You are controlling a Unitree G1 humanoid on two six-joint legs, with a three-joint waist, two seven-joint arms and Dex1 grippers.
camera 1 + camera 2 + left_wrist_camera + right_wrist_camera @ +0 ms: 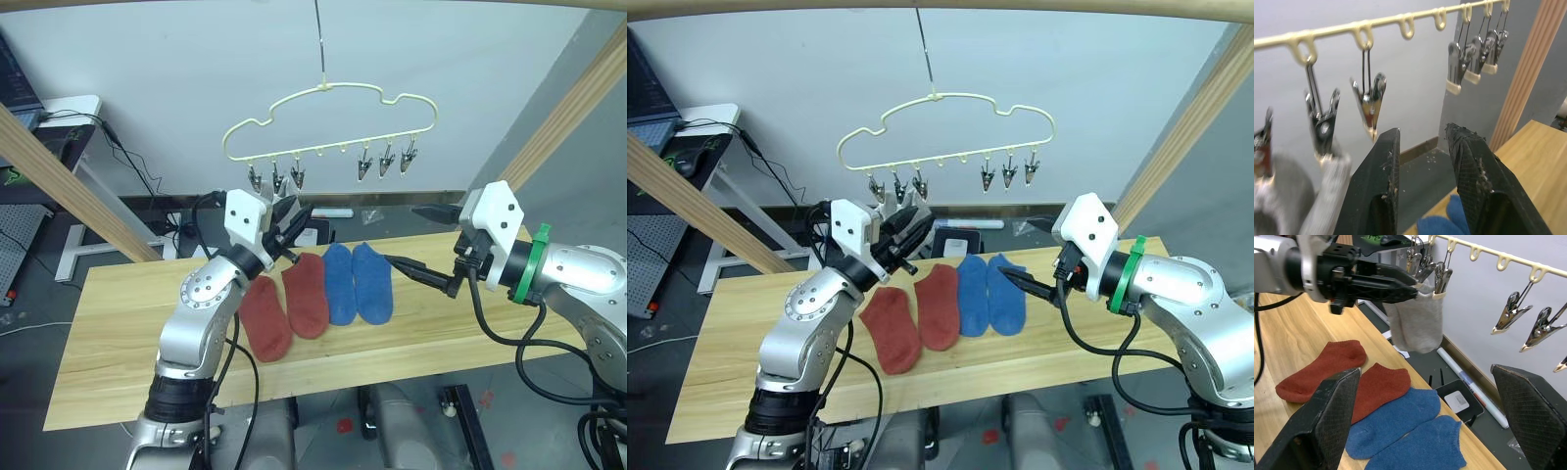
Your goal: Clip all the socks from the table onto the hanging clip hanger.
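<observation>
My arms are silver-grey with white wrist blocks, looping black cables, a green band on the right wrist, and cross-hatched black fingers on each claw.

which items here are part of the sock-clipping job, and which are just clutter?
Job:
- rust-red socks, on the table
- blue socks, beside them
- grey socks, already clipped up
- clip hanger, several clips free
- left pincer, open near the clips
- right pincer, open

Lying about:
- desk behind
- cables on the floor
- wooden frame poles
</observation>
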